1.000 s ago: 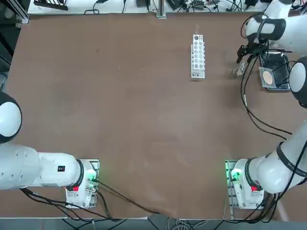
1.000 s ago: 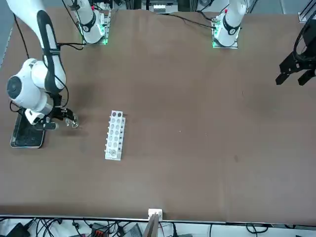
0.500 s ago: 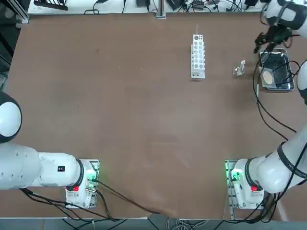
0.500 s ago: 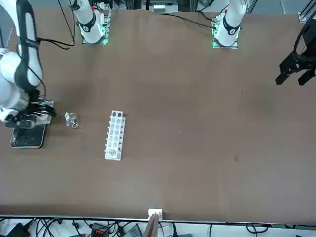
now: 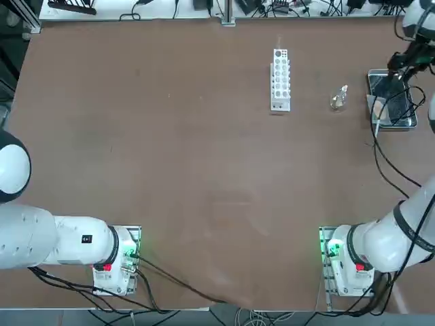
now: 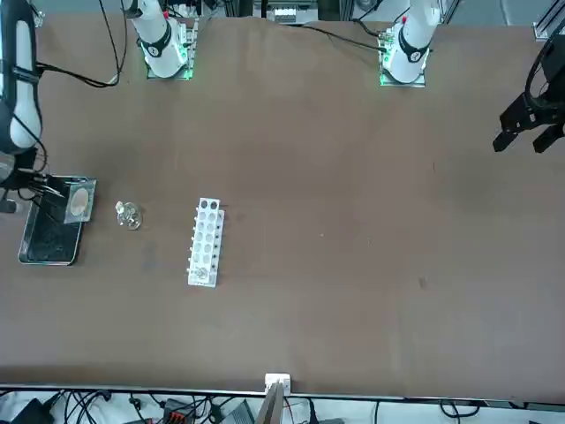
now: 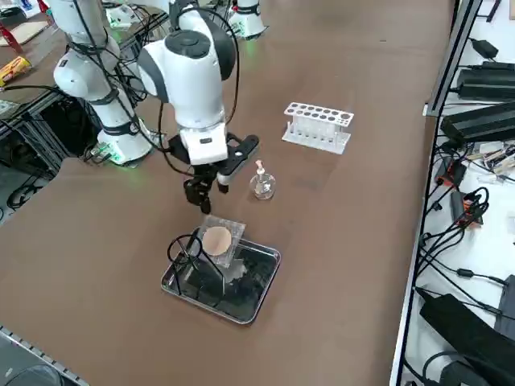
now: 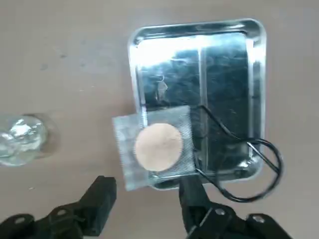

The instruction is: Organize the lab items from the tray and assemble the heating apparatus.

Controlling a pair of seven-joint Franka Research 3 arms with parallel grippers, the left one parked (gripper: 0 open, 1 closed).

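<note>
Grey gauze mat (image 8: 155, 144) overhangs the metal tray (image 8: 255, 59); right gripper (image 8: 144, 196) above, jaws spread, holding nothing.

One burner (image 7: 262, 185), one tripod (image 7: 190, 256), one mat (image 7: 217, 240), one tray (image 7: 259, 298), one rack (image 7: 317, 126).

Overhead camera looks straight down from the bases' side, front camera faces back across the table, raised right-side camera looks diagonally down at closer range, and wrist camera sits closest, all four sharing the metal tray (image 5: 393, 102) (image 6: 51, 234) (image 7: 221, 277) (image 8: 199, 94) at the table's edge.
</note>
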